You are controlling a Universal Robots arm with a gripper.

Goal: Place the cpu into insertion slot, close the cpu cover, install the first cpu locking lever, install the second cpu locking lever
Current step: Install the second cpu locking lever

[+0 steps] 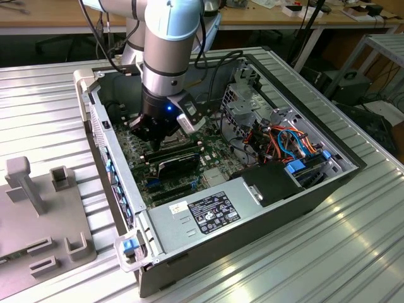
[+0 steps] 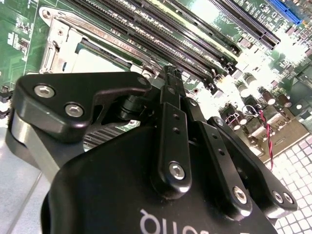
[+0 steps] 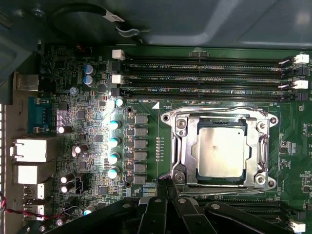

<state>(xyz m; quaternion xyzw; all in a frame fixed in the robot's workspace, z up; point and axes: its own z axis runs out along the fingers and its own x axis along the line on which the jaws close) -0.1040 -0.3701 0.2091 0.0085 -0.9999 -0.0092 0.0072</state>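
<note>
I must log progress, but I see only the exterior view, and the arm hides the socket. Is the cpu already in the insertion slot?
Observer: Yes. In the first wrist view the cpu lies flat in the insertion slot.
Operator: And the cpu cover?
Observer: The cpu cover is down, framing the chip.
Operator: Where is the gripper?
Observer: In the second wrist view the gripper has its fingertips together, close to the cover's edge. Whether they touch it, I cannot tell.

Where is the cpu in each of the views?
First wrist view: the cpu lies framed by the cpu cover.
Second wrist view: the cpu is the pale square beyond the tool.
Exterior view: cannot tell; the tool hangs over the board.
Shared landmark: long black memory slots alongside.
</note>
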